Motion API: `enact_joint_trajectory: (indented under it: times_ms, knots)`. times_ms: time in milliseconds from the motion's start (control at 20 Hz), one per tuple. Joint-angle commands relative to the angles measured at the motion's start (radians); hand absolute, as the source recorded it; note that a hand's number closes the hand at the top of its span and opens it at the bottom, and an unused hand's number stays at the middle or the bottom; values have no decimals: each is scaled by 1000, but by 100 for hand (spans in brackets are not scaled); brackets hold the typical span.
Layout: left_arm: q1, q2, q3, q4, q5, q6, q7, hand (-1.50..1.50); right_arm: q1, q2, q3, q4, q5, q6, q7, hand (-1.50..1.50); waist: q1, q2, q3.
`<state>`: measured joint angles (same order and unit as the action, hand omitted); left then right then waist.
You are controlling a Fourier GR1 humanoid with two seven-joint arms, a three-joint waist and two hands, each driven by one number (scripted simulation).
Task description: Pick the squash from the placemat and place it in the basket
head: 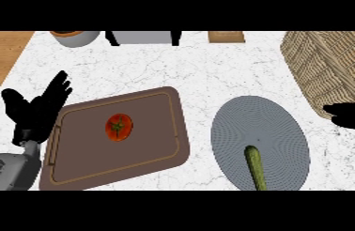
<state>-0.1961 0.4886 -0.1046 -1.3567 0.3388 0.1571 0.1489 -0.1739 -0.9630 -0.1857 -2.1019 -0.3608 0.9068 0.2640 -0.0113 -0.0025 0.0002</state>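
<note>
A long green squash point(256, 167) lies on the grey oval placemat point(260, 127), at its lower edge, running toward the bottom of the view. The wicker basket point(322, 70) stands at the right edge, behind the placemat. Only a small black part of my right hand point(341, 114) shows at the right edge, in front of the basket and well apart from the squash. My left hand point(38, 108) rests open at the left, fingers up, beside the brown board.
A brown cutting board point(145, 145) with a red tomato point(119, 127) lies left of the placemat. At the back edge stand a grey bowl point(75, 36), a grey box point(142, 37) and a wooden block point(227, 36). The wooden floor shows far left.
</note>
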Motion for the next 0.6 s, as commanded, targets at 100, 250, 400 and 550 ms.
enact_joint_trajectory:
  times_ms: [100,250,400,550]
  knots:
    - [-32,-21,29,17,-25,-6,3,0,80,153,-115,86,122,81,-181,-150,5,3,1]
    - [19,-18,39,26,-33,-50,-40,0,188,242,-151,63,310,154,-332,-150,5,2,2]
    - [25,-36,40,-20,-33,-49,5,0,202,355,-42,18,460,73,-372,-150,11,2,1]
    - [-16,-29,28,-79,-68,-10,86,0,202,380,-35,105,574,21,-521,-150,15,2,2]
